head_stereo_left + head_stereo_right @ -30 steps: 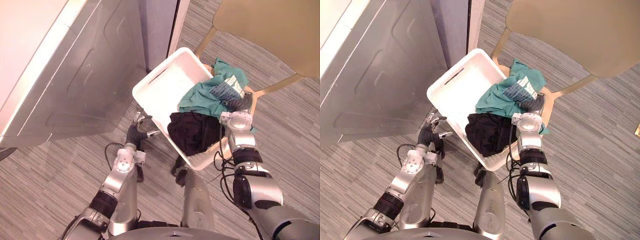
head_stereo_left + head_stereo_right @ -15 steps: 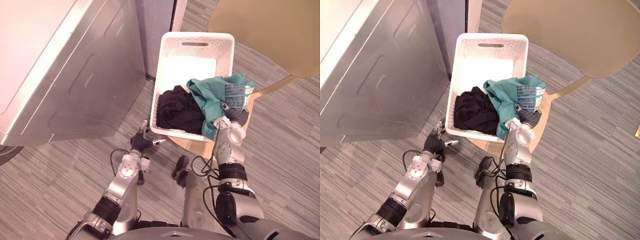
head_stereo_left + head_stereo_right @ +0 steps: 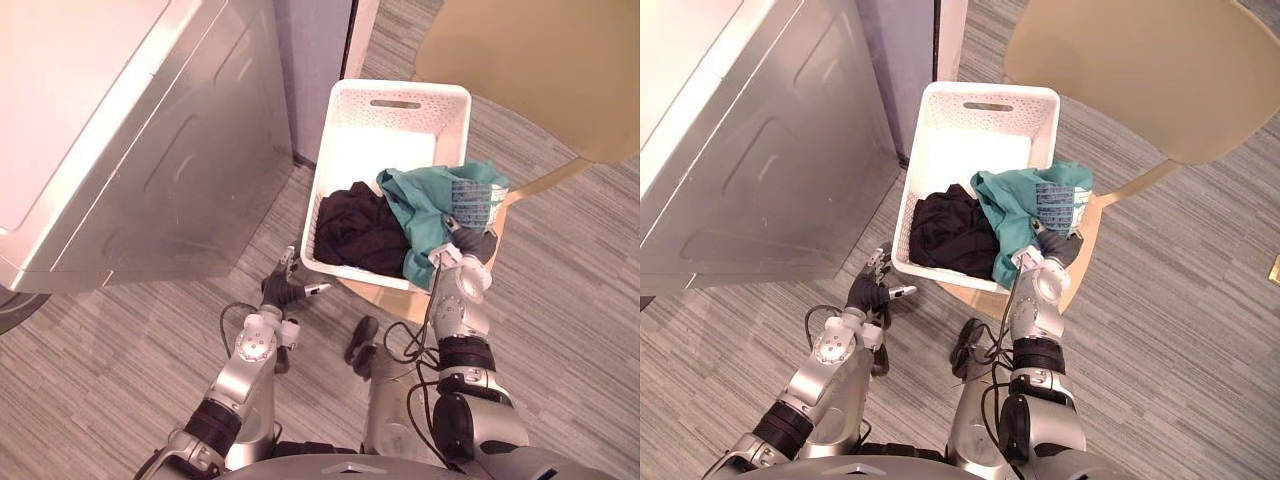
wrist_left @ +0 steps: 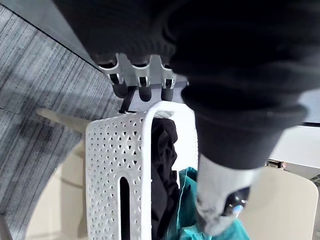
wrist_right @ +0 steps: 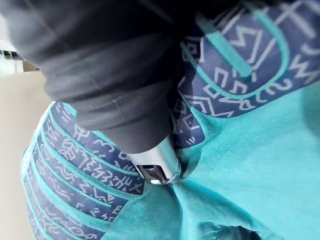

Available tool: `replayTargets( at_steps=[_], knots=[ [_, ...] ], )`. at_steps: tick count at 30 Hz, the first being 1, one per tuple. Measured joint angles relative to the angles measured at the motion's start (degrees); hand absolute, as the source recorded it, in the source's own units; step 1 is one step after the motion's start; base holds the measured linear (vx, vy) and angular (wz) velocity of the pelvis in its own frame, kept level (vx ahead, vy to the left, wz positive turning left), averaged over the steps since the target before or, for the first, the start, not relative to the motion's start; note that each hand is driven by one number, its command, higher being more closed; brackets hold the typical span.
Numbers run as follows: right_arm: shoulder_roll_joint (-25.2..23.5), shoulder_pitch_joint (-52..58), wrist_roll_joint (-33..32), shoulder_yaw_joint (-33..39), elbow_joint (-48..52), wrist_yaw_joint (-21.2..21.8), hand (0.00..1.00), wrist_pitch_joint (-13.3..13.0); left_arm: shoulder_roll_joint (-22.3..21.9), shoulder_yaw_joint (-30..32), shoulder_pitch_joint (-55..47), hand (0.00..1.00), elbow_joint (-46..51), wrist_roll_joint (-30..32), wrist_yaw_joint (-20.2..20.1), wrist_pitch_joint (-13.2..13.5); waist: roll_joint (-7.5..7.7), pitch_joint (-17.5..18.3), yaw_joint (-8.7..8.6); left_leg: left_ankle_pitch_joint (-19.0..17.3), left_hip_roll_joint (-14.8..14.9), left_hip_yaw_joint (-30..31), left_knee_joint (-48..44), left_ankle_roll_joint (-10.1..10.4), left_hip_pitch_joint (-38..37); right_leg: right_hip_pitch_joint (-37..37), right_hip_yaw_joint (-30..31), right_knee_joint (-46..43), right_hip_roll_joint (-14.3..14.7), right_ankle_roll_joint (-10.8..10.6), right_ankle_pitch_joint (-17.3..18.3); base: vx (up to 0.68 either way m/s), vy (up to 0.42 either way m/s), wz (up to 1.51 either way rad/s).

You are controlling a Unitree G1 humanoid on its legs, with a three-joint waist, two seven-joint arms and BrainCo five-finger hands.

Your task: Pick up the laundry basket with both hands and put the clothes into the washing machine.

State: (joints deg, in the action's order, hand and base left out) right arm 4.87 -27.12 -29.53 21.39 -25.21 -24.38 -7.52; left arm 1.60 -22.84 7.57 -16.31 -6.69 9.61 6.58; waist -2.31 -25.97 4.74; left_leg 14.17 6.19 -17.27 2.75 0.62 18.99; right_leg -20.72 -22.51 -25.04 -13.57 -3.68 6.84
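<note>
The laundry basket [image 3: 372, 150], skewed a second ago, is being settled square on the chair [image 3: 540, 70]. The left hand [image 3: 283, 290] is being held off its 7 o'clock corner with fingers apart. At 4 o'clock the right hand [image 3: 472, 244] is being buried in the teal shirt [image 3: 425, 205], so its grip cannot be told. The two-handed lift is judged still pending.

The laundry basket [image 3: 440, 108], turned cornerwise and tipped a second ago, now sits square and level on the chair seat [image 3: 385, 297]. The left robot hand [image 3: 283, 290] has come off its side and hangs apart from the near left corner, fingers loose. The black clothes [image 3: 355, 225] have slid to the left side.
</note>
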Motion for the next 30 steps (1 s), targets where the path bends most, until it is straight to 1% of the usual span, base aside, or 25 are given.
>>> replayTargets(
  at_steps=[2,3,4,5,7,8,10,12,14,19,23,26,27,30],
  knots=[
    [-0.8,0.9,-0.6,0.5,1.0,-0.3,1.00,-0.6,-0.1,0.0,0.2,0.00,0.0,0.0,0.1,-0.2,0.09,0.0,0.12,-0.3,0.1,-0.1,-0.2,0.0,0.0,0.2,-0.1,0.2,0.0,0.0,0.0,0.04,-0.048,0.01],
    [-2.2,2.1,-1.9,1.5,2.9,-0.7,1.00,-1.3,-0.3,0.0,0.3,0.00,0.0,0.0,0.1,-0.3,0.09,0.0,0.20,-0.6,0.2,-0.2,-0.7,-0.1,0.0,0.6,-0.2,0.4,0.1,0.0,0.0,0.04,-0.040,0.03],
    [-4.1,2.8,-4.0,2.6,4.6,-1.5,1.00,-3.1,-0.5,0.1,0.2,0.00,-0.1,0.0,0.1,-0.4,0.25,0.2,0.13,-1.3,0.3,-0.3,-1.7,0.0,0.1,1.0,-0.2,0.6,0.0,-0.1,0.0,0.05,-0.037,0.01],
    [-4.9,2.8,-5.2,3.2,5.2,-2.3,1.00,-4.2,-0.7,0.2,0.2,0.00,-0.2,0.0,0.2,-0.4,0.38,0.3,0.08,-2.0,0.4,-0.4,-2.6,-0.1,0.4,1.0,-0.2,0.6,0.0,-0.1,0.0,0.05,-0.029,-0.02],
    [-6.1,2.9,-8.5,4.7,7.3,-2.7,1.00,-7.8,-1.1,0.2,0.2,0.00,-0.3,0.0,0.4,-0.5,0.43,0.3,0.01,-3.9,1.1,-1.1,-5.8,-0.2,1.4,1.6,-0.2,0.9,-0.1,-0.2,-0.1,0.05,-0.016,-0.02],
    [-6.6,3.1,-10.6,4.9,9.0,-3.9,1.00,-10.1,-1.6,0.2,0.2,0.00,-0.4,0.0,0.5,-0.5,0.51,0.4,-0.05,-5.1,1.6,-1.7,-7.6,-0.3,1.8,2.0,-0.2,1.0,0.0,-0.2,-0.1,0.04,-0.006,-0.01],
    [-7.1,3.1,-13.0,5.7,9.7,-4.6,1.00,-12.4,-2.0,0.2,0.2,0.00,-0.8,0.0,0.5,-0.5,0.74,0.7,-0.03,-5.9,1.9,-2.0,-8.7,-0.3,2.1,2.1,-0.1,1.1,0.0,-0.3,-0.1,0.02,-0.001,-0.01],
    [-9.0,3.6,-16.2,7.0,10.9,-5.1,1.00,-15.5,-2.8,0.1,0.2,0.00,-1.4,-0.1,1.1,-0.7,1.22,1.3,-0.02,-6.7,2.5,-3.0,-9.9,-0.4,2.2,2.8,-0.3,1.5,0.1,-0.4,0.0,0.07,-0.004,-0.01],
    [-9.6,4.3,-18.6,7.0,10.9,-6.3,1.00,-17.6,-3.1,0.0,0.3,0.00,-3.0,-0.8,1.4,-1.0,1.48,2.3,-0.06,-7.2,2.5,-3.1,-10.6,-0.4,2.4,2.8,-0.2,1.7,0.0,-0.5,0.0,0.08,-0.004,-0.03],
    [-9.8,4.4,-22.5,7.0,10.8,-7.0,1.00,-19.6,-3.7,-0.1,0.6,0.00,-3.5,-2.1,1.7,-1.1,1.40,2.6,-0.06,-8.1,2.7,-3.1,-12.3,-0.2,3.0,2.8,-0.1,1.6,-0.1,-0.6,0.1,0.07,0.000,-0.01],
    [-9.8,4.5,-22.8,6.7,10.8,-7.2,1.00,-19.7,-3.9,-0.5,0.7,0.00,-4.8,-2.1,1.7,-1.1,1.43,3.4,-0.06,-8.6,2.7,-3.2,-13.1,-0.1,3.2,2.9,-0.1,1.6,-0.2,-0.7,0.2,0.06,-0.006,-0.01],
    [-9.9,4.6,-21.8,5.5,12.0,-7.5,1.00,-19.7,-3.9,-0.5,0.7,0.00,-4.9,-2.1,1.8,-1.2,1.39,3.8,-0.10,-9.6,2.9,-3.1,-14.0,-0.1,2.8,3.8,-0.1,1.6,-0.3,-1.0,0.5,0.04,-0.010,0.01],
    [-9.8,4.8,-21.5,4.6,14.2,-7.7,1.00,-19.7,-4.0,-0.7,0.7,0.00,-4.9,-2.1,1.8,-1.1,1.35,4.1,-0.08,-10.0,2.9,-3.1,-14.2,-0.4,2.9,3.8,-0.1,1.5,-0.3,-1.1,0.6,0.05,-0.009,0.00],
    [-9.8,5.1,-17.2,1.6,20.2,-8.7,1.00,-19.6,-4.0,-0.9,0.4,0.00,-4.9,-2.1,1.7,-1.2,1.28,4.5,-0.18,-10.8,2.9,-3.1,-15.3,-0.3,2.7,4.5,-0.1,1.4,-0.5,-1.2,0.9,0.06,-0.008,0.01]
  ],
)
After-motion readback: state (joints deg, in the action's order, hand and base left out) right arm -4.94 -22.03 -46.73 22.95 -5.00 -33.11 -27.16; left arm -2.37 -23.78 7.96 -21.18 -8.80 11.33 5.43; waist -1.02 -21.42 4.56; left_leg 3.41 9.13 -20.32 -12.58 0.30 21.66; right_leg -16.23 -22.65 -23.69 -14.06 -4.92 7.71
